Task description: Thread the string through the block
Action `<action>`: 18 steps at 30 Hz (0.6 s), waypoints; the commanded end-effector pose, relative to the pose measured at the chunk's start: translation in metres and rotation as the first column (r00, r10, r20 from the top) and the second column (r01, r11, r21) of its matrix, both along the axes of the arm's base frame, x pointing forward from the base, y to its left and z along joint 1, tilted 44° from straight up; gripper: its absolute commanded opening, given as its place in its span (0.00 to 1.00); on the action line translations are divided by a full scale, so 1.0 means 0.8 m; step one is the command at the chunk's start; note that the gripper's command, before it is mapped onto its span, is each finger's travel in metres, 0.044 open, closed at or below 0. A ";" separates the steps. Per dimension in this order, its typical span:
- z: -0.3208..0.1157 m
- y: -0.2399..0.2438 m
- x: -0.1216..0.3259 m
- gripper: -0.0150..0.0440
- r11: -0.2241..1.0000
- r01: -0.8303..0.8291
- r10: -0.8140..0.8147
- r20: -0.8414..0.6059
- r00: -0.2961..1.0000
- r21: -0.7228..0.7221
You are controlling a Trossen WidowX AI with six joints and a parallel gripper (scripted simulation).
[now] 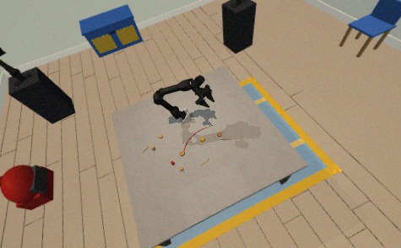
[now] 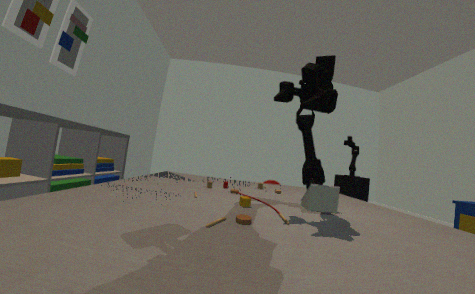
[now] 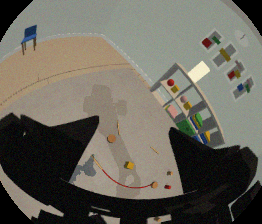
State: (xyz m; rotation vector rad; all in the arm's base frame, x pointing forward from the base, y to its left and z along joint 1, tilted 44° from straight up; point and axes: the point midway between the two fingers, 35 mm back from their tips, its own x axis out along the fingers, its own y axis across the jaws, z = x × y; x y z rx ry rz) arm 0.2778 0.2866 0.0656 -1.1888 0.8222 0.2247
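Observation:
My gripper (image 1: 211, 104) (image 3: 135, 125) is wide open and empty, high above the table. The string's thin wooden stick (image 1: 208, 126) (image 2: 284, 218) (image 3: 96, 161) lies on the table, below the gripper. The red string (image 1: 190, 137) (image 2: 262, 200) (image 3: 119, 185) curves from it to the round wooden button (image 1: 181, 153) (image 2: 234, 191) (image 3: 154, 185). A small yellow block (image 1: 203, 139) (image 2: 245, 201) (image 3: 129, 165) sits beside the string's curve and apart from it. Its hole is too small to make out, and no string is seen passing through it.
A brown disc (image 1: 219, 134) (image 2: 243, 219) (image 3: 111, 138) and a loose stick (image 1: 225, 139) (image 2: 216, 222) (image 3: 118, 126) lie near the block. Other loose sticks (image 1: 205, 161) (image 1: 145, 149), a red piece (image 1: 172, 163) (image 2: 225, 184) (image 3: 168, 187) and small wooden pieces (image 1: 153, 148) (image 1: 181, 169) lie farther off.

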 end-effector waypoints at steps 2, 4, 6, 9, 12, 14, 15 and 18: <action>-0.033 -0.089 0.044 1.00 0.968 -0.012 -0.041 -0.204 0.978 -0.252; -0.046 -0.130 0.056 1.00 0.941 -0.038 -0.071 -0.305 0.950 -0.336; -0.057 -0.171 0.064 1.00 0.914 -0.075 -0.104 -0.409 0.907 -0.399; -0.074 -0.235 0.068 1.00 0.878 -0.152 -0.155 -0.569 0.808 -0.454; -0.088 -0.303 0.060 1.00 0.859 -0.245 -0.195 -0.729 0.656 -0.450; -0.097 -0.345 0.049 1.00 0.860 -0.303 -0.206 -0.824 0.528 -0.410; -0.101 -0.361 0.043 1.00 0.864 -0.324 -0.206 -0.859 0.469 -0.384; -0.104 -0.373 0.037 1.00 0.869 -0.339 -0.203 -0.885 0.420 -0.361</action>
